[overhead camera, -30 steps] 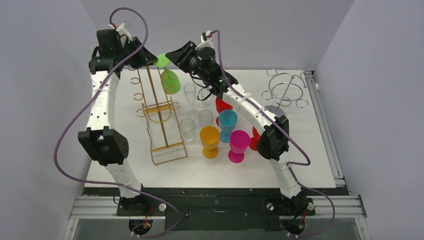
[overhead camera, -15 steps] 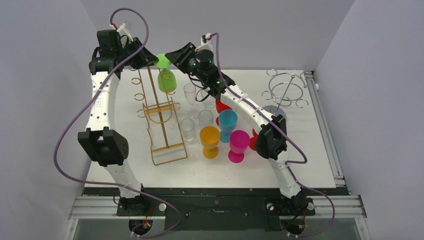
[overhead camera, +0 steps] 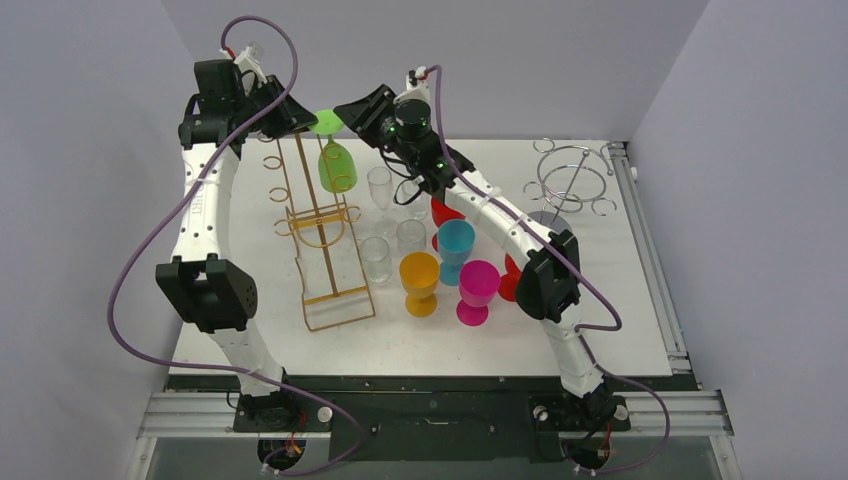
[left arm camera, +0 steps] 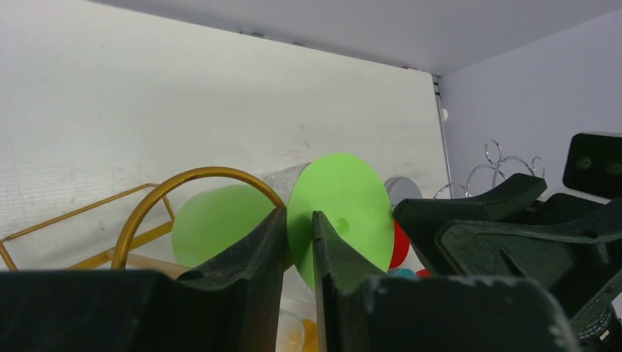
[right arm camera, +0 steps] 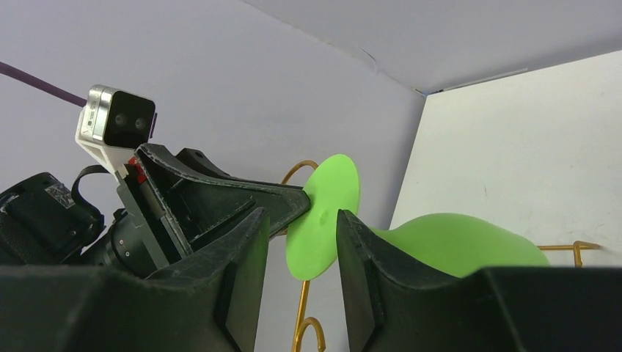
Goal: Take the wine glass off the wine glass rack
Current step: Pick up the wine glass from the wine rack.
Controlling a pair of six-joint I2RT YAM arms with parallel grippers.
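A green wine glass (overhead camera: 337,167) hangs upside down at the top of the gold wire wine glass rack (overhead camera: 325,235). Its round foot (left arm camera: 348,198) is uppermost. My left gripper (left arm camera: 299,220) is shut on the foot's edge, beside the rack's gold ring (left arm camera: 198,176). My right gripper (right arm camera: 302,216) stands open astride the same foot (right arm camera: 326,213) from the opposite side. A gap shows at its left finger. The green bowl (right arm camera: 455,238) hangs just beyond its right finger. In the top view both grippers meet at the foot (overhead camera: 323,122), high at the back left.
Clear glasses (overhead camera: 378,187), an orange goblet (overhead camera: 419,277), a teal one (overhead camera: 455,243), a pink one (overhead camera: 477,287) and red ones (overhead camera: 443,212) stand right of the rack. A silver wire rack (overhead camera: 570,180) stands at the back right.
The green bowl has swung a little under the rack top. The right gripper has shifted slightly at the foot. The left gripper keeps its hold.
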